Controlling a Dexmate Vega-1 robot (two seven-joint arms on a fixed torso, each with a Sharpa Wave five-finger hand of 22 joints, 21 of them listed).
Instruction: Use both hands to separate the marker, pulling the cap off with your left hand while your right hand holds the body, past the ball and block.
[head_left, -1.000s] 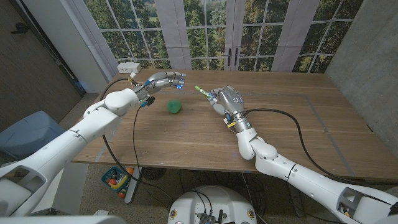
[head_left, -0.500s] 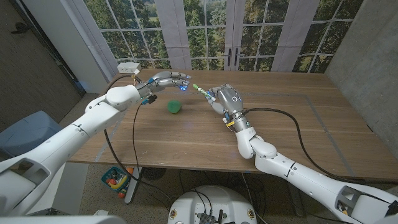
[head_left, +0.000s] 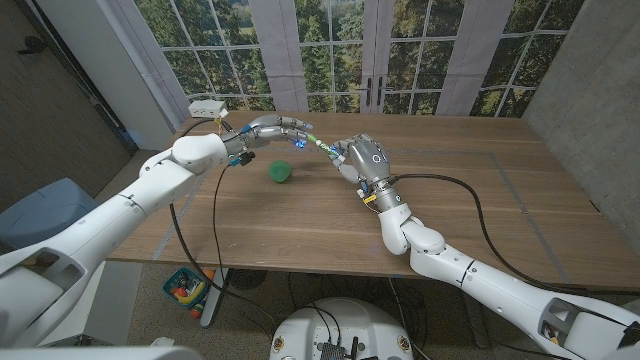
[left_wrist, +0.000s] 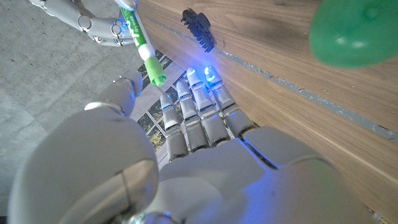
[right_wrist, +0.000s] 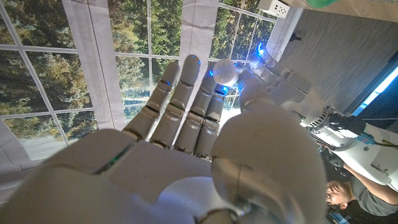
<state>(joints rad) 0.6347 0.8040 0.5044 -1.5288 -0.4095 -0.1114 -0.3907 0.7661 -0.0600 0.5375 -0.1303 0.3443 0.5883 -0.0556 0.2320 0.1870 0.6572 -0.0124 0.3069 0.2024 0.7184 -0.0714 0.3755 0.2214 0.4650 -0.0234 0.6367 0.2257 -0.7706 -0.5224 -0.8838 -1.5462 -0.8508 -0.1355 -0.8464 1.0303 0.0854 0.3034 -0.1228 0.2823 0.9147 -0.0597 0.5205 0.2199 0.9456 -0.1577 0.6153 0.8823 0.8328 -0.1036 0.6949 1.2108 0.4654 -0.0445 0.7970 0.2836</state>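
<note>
The marker is held up above the table, near its far edge and a little left of the middle, in the right hand, whose fingers are wrapped around the body; the green and white capped end pokes out toward the left hand. The left hand reaches in from the near left with its fingers held out straight and close together, their tips right at the marker's cap. In the left wrist view the green cap hangs just off the fingertips, which glow blue, and whether they touch it cannot be told; they have not closed round it. The green ball lies on the table nearer the robot, below the left hand's fingers and apart from both hands. A small black thing lies on the wood beyond the left hand.
</note>
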